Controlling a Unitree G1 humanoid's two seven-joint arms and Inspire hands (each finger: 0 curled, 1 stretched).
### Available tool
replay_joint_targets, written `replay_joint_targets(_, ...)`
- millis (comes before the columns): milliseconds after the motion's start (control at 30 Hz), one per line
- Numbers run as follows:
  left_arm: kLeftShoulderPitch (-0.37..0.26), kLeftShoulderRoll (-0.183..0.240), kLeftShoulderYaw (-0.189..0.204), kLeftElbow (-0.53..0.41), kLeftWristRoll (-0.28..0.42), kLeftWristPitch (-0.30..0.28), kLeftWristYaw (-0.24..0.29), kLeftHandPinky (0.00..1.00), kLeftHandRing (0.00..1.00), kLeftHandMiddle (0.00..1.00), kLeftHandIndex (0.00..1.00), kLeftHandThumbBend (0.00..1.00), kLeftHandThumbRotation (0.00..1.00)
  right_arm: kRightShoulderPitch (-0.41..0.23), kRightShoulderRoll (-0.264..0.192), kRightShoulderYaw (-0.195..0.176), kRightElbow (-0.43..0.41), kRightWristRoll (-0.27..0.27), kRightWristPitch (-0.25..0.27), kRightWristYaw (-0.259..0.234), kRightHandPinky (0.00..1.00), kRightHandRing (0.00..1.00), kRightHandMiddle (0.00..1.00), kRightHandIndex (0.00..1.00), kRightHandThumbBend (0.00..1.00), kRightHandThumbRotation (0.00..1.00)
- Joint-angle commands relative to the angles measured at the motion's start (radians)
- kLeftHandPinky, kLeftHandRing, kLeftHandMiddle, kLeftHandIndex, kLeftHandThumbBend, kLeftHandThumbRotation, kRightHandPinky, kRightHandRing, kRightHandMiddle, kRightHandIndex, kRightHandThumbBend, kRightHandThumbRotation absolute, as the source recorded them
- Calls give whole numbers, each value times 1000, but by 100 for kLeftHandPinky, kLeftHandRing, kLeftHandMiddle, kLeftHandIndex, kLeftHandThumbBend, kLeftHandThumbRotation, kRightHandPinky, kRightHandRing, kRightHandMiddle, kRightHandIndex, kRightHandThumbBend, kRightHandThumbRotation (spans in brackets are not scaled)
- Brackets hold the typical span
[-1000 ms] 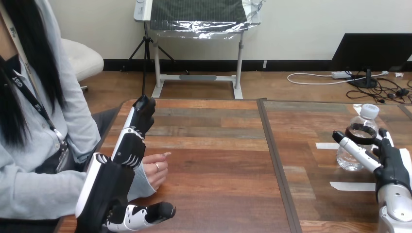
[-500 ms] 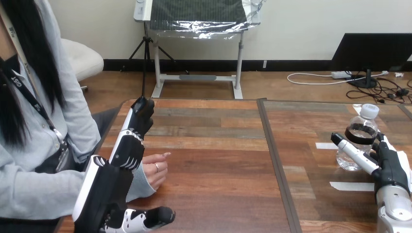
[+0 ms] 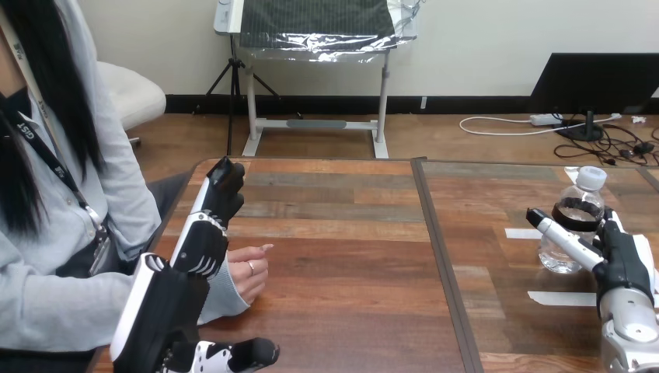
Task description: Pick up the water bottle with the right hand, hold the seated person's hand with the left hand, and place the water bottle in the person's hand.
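Observation:
A clear water bottle [image 3: 577,211] with a white cap and a dark band stands upright on the right table. My right hand [image 3: 622,260] is right against it and open: the thumb [image 3: 561,235] crosses the bottle's front and the fingers reach up along its right side. At the left, the person's hand [image 3: 250,273] rests loosely curled on the table. My left hand [image 3: 167,303] is open over the person's wrist and sleeve. Its straight fingers [image 3: 211,214] point away past the wrist, and its thumb [image 3: 237,354] lies on the near side.
Two white tape strips [image 3: 561,298] lie on the right table near the bottle. A dark seam [image 3: 441,264] divides the two wooden tabletops. The person sits along the left edge of the table.
My left hand has slid slightly left and toward me over the person's wrist. My right hand has edged a little left, closer round the bottle. The bottle and the person's hand have not moved.

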Motion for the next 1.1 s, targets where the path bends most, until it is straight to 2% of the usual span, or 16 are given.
replay_joint_targets(0, -32, 19, 15, -46, -19, -15, -4, 94, 100, 100, 100, 100, 60, -107, -6, 10, -2, -17, 5, -16, 92, 95, 95, 100, 100, 44)
replay_joint_targets(233, -25, 21, 9, -55, -36, -15, -15, 93, 100, 100, 100, 100, 59, -119, -5, 4, -1, -17, 11, -15, 91, 94, 95, 100, 100, 45)
replay_joint_targets(333, -9, 20, 15, -76, -26, 4, -7, 93, 100, 100, 100, 100, 60, -124, -5, 0, -1, -14, 16, -10, 91, 94, 95, 100, 100, 45)
replay_joint_targets(433, -9, 24, 18, -70, -26, -10, -13, 93, 100, 100, 100, 100, 60, -133, -5, -12, 0, -1, 28, 3, 92, 94, 96, 100, 100, 44)
replay_joint_targets(733, 19, 24, 36, -107, 0, 10, -2, 92, 99, 100, 99, 100, 62, -148, -7, -7, 0, -11, 35, -2, 92, 94, 95, 100, 100, 44)
replay_joint_targets(833, 23, 34, 37, -104, -5, 5, -13, 92, 98, 100, 99, 100, 63, -152, -7, -16, 1, -2, 37, 11, 92, 94, 96, 100, 100, 43)
replay_joint_targets(1067, 35, 33, 33, -135, -21, 11, -15, 92, 98, 100, 99, 100, 63, -166, -4, -20, 2, -3, 57, 5, 91, 95, 96, 100, 100, 40)
